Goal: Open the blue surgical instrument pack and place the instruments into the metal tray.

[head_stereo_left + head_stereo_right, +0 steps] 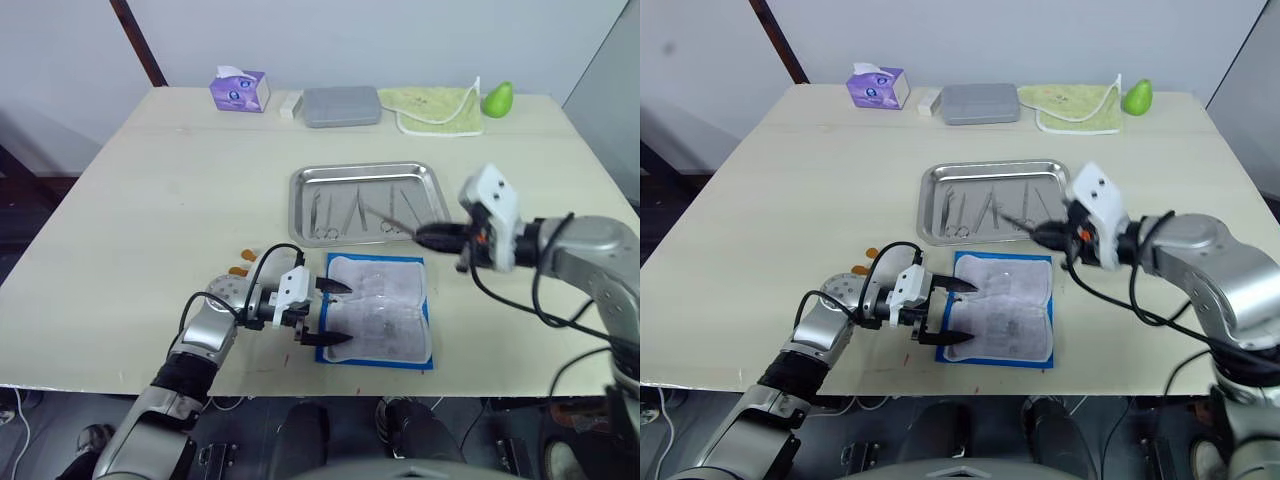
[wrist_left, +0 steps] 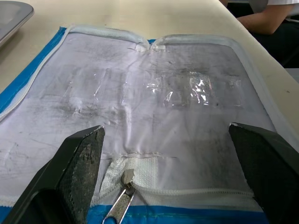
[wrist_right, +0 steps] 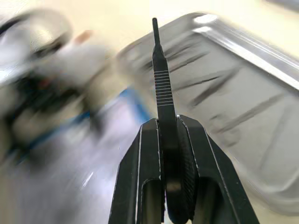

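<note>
Holding a slim steel instrument (image 3: 163, 100) pinched between the two fingers of my right tool (image 1: 1042, 236), I have it pointing out past the fingertips, over the near right corner of the metal tray (image 1: 992, 170). I judge that grip, low on the ribbed handle with the long end free, is meant to let me lay the piece flat beside the others rather than drop it on end. Several instruments (image 1: 975, 212) already lie in the tray, side by side and roughly parallel.

My left tool (image 1: 335, 313) sits with its fingers spread wide, both reaching in over the left edge of the blue surgical instrument pack (image 1: 380, 310). The pack lies unfolded on the table (image 1: 180, 190), just in front of the tray, its whitish clear lining facing up and the blue border showing all round. I take the spread fingers as being there to pin or steady the sheet so it does not slide while the other arm works. In the left wrist view a zipper pull (image 2: 122, 201) lies between the fingers at the pack's near edge.

Relative to the tray, the held instrument is at its front right corner, slightly above it as far as I can judge, with the pack just on the near side. I cannot tell whether any pieces are left under the lining.
</note>
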